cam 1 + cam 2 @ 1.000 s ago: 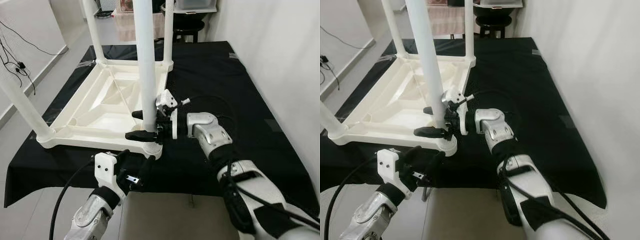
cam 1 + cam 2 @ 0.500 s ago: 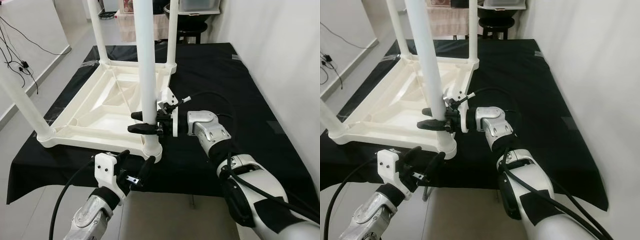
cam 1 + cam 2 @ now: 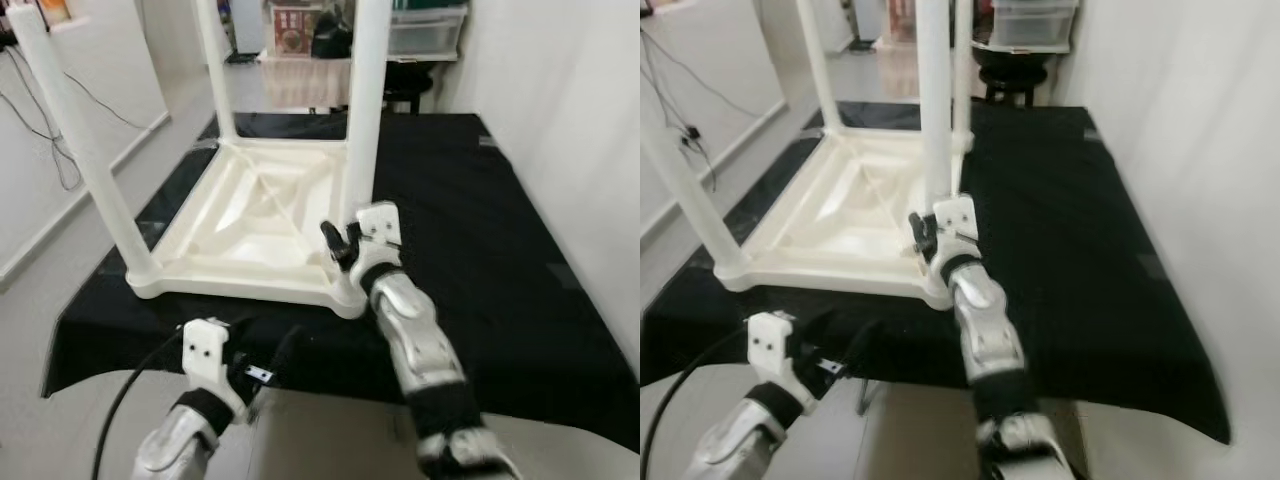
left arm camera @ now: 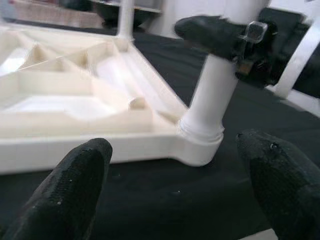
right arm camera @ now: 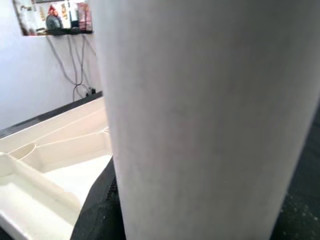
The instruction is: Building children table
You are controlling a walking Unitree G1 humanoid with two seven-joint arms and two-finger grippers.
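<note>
Our right gripper (image 3: 340, 243) is open at the leg (image 3: 364, 130) near its socket on the upturned tabletop (image 3: 240, 215), while our left gripper (image 3: 262, 362) waits spread open, holding nothing.

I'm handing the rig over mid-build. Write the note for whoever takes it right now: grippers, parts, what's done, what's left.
Right gripper: open at the near-right leg, low, just above its socket.
Left gripper: open, holding nothing, hovering before the table's near edge.
Tabletop: upside down on the black cloth.
Done: all four legs stand in their corner sockets.
Left: I can't tell whether the near-right leg is fully seated; check it, then turn the table upright.
</note>
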